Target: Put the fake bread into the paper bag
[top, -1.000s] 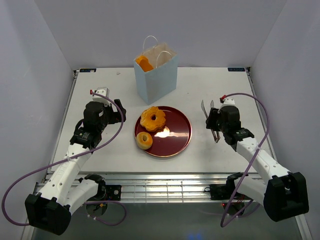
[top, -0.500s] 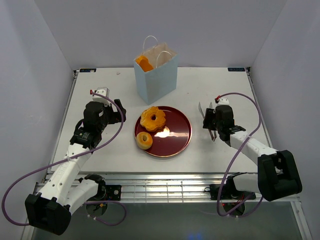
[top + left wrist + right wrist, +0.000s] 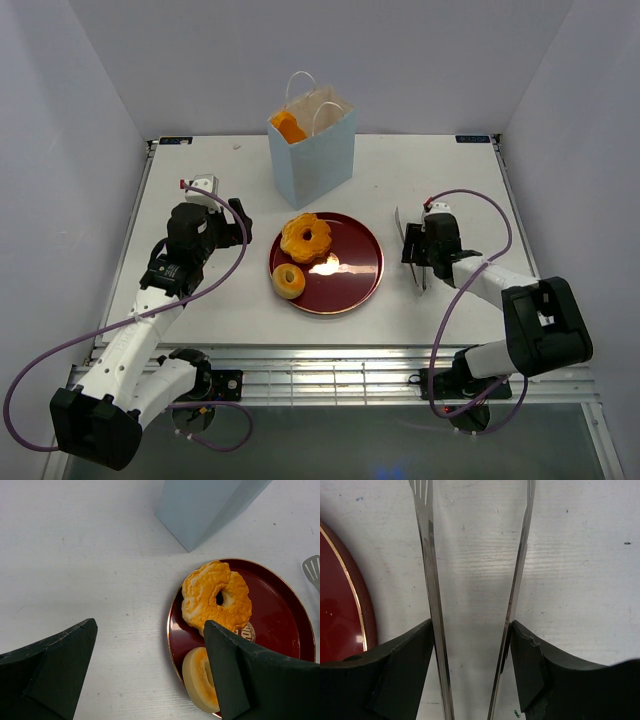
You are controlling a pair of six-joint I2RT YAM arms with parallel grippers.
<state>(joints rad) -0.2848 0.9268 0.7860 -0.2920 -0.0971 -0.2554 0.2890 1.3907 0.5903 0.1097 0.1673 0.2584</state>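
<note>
The pale blue paper bag stands upright behind the plate, with an orange bread piece showing at its mouth. A large golden ring pastry and a small pale ring lie on the dark red plate. My left gripper is open and empty, left of the plate. In the left wrist view it hangs over the table by the plate, the large ring and the small ring. My right gripper is part open around metal tongs, right of the plate.
The bag's lower corner shows at the top of the left wrist view, and a tong tip at its right edge. The plate's rim lies just left of the tongs. Grey walls enclose the white table.
My right arm has folded down and drawn the gripper with the tongs a little left, closer to the plate. The left arm, bag and pastries have not moved.
</note>
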